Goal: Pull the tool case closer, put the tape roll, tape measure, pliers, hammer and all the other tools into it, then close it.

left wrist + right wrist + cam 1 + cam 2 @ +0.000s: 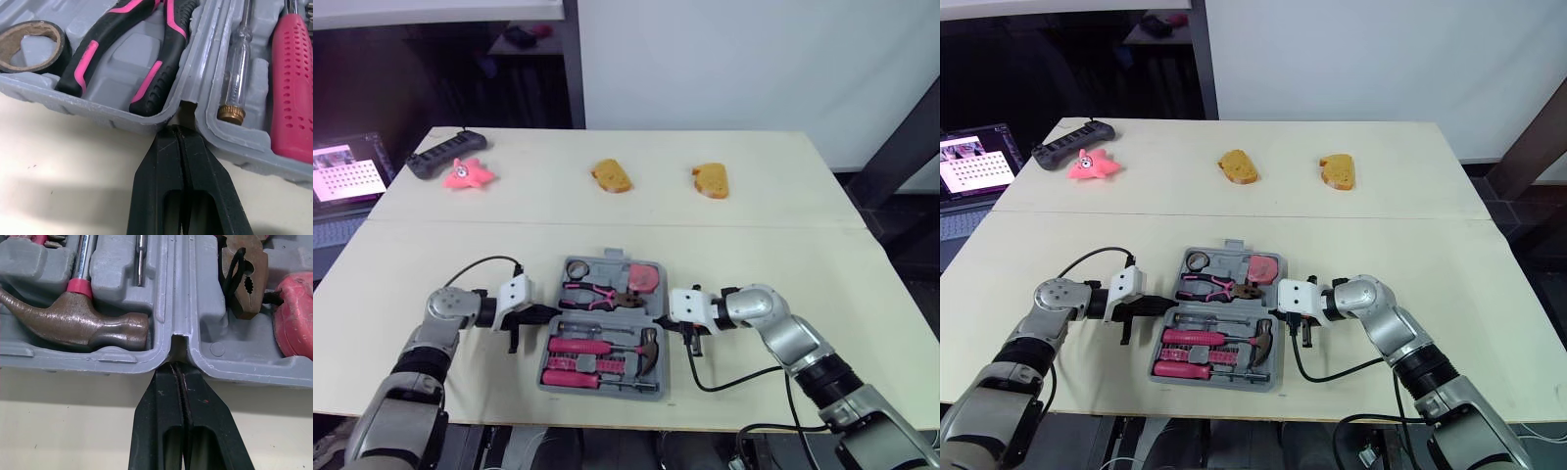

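With the tool case (609, 260) open at lower centre and apparently fully loaded, I judge closing is next: my left gripper (178, 131) and right gripper (178, 366), both pinched together, nose its hinge ends, needing to fold one half over.

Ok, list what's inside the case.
Far half of the case: tape roll, pliers, tape measure. Near half: hammer, a pink screwdriver, a clear tester. Anything under the tools is covered.
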You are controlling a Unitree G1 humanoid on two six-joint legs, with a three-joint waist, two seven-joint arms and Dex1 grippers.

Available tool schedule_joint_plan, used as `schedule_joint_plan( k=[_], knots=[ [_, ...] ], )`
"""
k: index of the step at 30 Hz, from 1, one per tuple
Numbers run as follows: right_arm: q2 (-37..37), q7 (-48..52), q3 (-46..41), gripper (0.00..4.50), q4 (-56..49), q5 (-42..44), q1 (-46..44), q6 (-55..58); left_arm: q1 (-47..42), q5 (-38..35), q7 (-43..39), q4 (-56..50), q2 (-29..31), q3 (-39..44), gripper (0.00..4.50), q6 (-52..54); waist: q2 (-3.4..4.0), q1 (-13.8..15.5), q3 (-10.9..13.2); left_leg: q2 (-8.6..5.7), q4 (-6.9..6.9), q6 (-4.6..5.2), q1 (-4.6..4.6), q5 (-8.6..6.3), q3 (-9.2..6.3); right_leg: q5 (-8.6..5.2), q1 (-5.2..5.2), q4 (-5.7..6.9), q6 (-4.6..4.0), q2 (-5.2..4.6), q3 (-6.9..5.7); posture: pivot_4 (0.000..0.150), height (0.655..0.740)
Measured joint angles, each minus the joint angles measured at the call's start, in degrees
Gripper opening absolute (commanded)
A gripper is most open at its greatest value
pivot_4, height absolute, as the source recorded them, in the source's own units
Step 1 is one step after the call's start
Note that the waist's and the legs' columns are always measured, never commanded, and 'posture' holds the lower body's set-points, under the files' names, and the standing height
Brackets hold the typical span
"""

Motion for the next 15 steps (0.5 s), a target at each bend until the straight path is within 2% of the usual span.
schedule_joint_plan(
  k=[15],
  knots=[
    [0.48,-0.65,-0.32,0.00,-4.26,-1.05,1.73,4.66,6.66,-1.37,-0.31,-10.69,0.89,1.33,0.01,7.36,0.00,0.01,0.00,0.00,0.00,0.00,0.00,0.00,-0.02,0.00,0.02,0.00,0.00,-0.01,-0.01,0.150,0.7400]
  ],
)
